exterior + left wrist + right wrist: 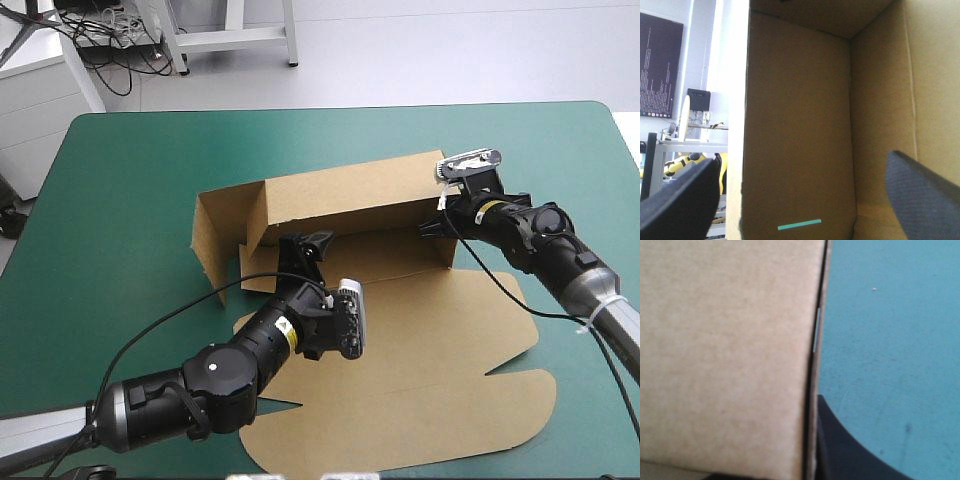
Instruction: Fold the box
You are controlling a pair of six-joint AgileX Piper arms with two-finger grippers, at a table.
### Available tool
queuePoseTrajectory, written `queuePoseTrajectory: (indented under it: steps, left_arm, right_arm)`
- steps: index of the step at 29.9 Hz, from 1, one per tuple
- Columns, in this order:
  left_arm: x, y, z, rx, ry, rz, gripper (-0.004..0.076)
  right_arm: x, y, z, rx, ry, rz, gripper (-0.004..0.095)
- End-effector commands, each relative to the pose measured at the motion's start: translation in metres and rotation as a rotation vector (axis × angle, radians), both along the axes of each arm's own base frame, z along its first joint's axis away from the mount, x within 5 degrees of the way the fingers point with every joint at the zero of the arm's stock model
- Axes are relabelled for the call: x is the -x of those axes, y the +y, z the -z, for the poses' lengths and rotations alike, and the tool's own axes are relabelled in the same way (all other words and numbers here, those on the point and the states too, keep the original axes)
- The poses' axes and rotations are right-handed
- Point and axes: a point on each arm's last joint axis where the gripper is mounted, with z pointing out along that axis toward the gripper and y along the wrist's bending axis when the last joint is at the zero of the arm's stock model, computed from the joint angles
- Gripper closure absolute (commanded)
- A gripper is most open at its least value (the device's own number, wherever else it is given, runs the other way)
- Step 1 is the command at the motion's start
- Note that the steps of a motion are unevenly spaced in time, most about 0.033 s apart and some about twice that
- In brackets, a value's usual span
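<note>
The brown box (350,215) stands mid-table with its back wall and left end wall raised, and its lid (420,380) lies flat toward the front edge. My left gripper (305,250) is inside the box near the left end, open, with nothing between its fingers. In the left wrist view, the left gripper (800,205) faces an inner corner of the box (850,125). My right gripper (446,205) is at the right end of the back wall, shut on the box. The right wrist view shows that board (725,355) pinched at the gripper (812,460), with one black finger (850,450) showing.
The teal-green cover (130,190) lies bare around the box, left, right and behind. In the right wrist view, the cover (890,340) spreads beside the held wall. The flat lid reaches close to the table's front edge.
</note>
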Motion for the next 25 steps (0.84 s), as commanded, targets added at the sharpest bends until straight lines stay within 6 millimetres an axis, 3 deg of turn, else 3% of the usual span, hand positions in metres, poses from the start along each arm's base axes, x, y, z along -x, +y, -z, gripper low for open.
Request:
queuePoseTrajectory:
  steps: [1, 4, 6, 9, 12, 18, 21, 25]
  left_arm:
    - [0.015, 0.002, -0.025, 0.051, -0.066, 0.012, 0.0141]
    - [0.022, 0.002, -0.035, 0.071, -0.075, 0.0, 0.0412]
    - [0.025, 0.0, -0.049, 0.089, -0.091, -0.003, 0.071]
    - [0.028, -0.004, -0.07, 0.084, -0.072, 0.061, 0.0707]
    - [0.028, -0.008, -0.093, 0.102, 0.055, 0.085, 0.0707]
    - [0.012, -0.006, -0.132, 0.143, 0.3, 0.07, 0.0708]
    - [-0.002, 0.006, -0.155, 0.208, 0.37, 0.053, 0.0708]
    - [-0.025, 0.04, -0.177, 0.291, 0.46, -0.088, 0.0708]
  right_arm:
    - [0.0, -0.004, -0.027, -0.031, -0.129, 0.029, 0.0928]
    - [0.0, -0.004, -0.026, -0.032, -0.125, 0.03, 0.0928]
    - [0.0, -0.004, -0.026, -0.036, -0.124, 0.031, 0.0927]
    - [0.0, -0.003, -0.025, -0.044, -0.109, 0.035, 0.0927]
    - [0.001, -0.004, -0.025, -0.044, -0.099, 0.037, 0.0928]
    - [0.002, -0.004, -0.024, -0.046, -0.082, 0.04, 0.0928]
    - [0.002, -0.004, -0.023, -0.044, -0.078, 0.04, 0.0928]
    - [0.002, -0.004, -0.023, -0.044, -0.078, 0.04, 0.0928]
